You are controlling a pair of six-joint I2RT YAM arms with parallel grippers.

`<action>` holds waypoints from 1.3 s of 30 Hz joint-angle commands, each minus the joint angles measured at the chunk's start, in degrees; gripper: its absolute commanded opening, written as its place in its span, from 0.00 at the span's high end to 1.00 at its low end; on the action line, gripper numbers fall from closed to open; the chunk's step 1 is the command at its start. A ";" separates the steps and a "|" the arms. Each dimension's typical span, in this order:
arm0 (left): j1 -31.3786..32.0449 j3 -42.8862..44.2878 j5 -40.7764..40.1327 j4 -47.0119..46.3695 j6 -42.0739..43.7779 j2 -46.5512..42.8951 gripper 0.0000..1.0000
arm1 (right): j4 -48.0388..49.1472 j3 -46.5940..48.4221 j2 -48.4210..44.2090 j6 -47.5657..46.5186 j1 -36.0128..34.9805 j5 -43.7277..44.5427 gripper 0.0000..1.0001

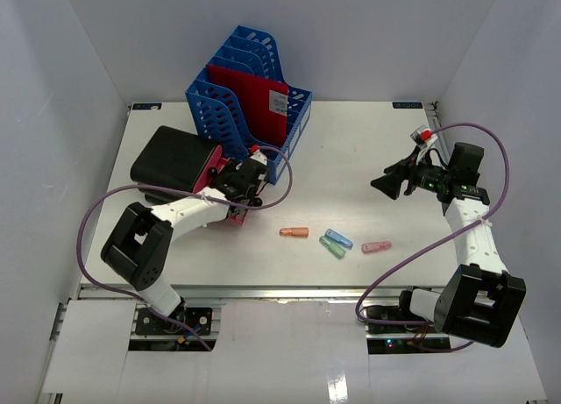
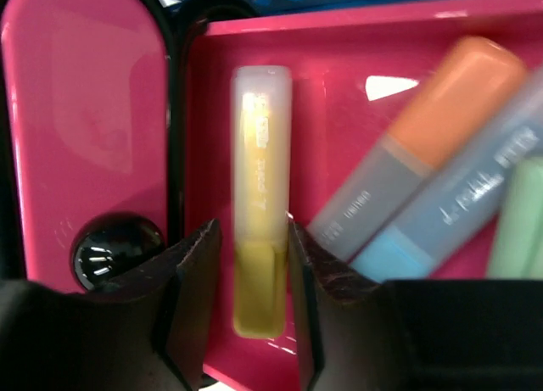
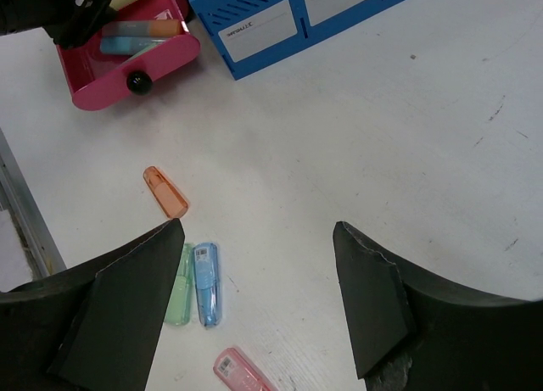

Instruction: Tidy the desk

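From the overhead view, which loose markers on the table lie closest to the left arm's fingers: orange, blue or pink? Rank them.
1. Orange highlighter, just right of the left fingers.
2. Blue highlighter, further right, beside a green highlighter.
3. Pink highlighter, farthest right.

File rack (image 1: 248,97) behind tray (image 3: 102,92) (markers (image 2: 259,196) inside); four loose markers (image 1: 338,239) right, on desk (image 1: 351,150).

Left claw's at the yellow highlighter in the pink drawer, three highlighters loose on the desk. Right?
Four lie loose on the desk, not three: orange highlighter, green highlighter, blue highlighter, pink highlighter, per the top view. The left claw is at the yellow highlighter in the pink drawer.
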State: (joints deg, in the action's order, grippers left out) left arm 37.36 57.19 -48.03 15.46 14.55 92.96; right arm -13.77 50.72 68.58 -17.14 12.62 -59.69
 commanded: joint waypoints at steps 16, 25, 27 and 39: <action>0.00 5.19 30.27 10.83 -22.83 -19.34 0.36 | -1.45 0.22 0.22 -1.92 -0.18 -0.46 0.22; 0.50 -7.55 47.94 2.17 -42.36 -27.17 0.54 | -1.47 -0.23 0.38 -2.37 -0.54 0.38 0.22; 2.27 -8.41 47.42 0.37 -43.98 -24.43 0.56 | -1.43 -0.27 0.50 -2.29 -0.67 0.80 0.22; 17.09 10.66 11.14 13.15 -37.35 7.28 0.82 | -1.06 -0.86 0.93 -1.37 -1.11 1.88 0.22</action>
State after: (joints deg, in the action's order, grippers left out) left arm 53.10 61.89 -19.52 21.80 -25.68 92.22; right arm -15.08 50.41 69.01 -18.47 11.86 -57.92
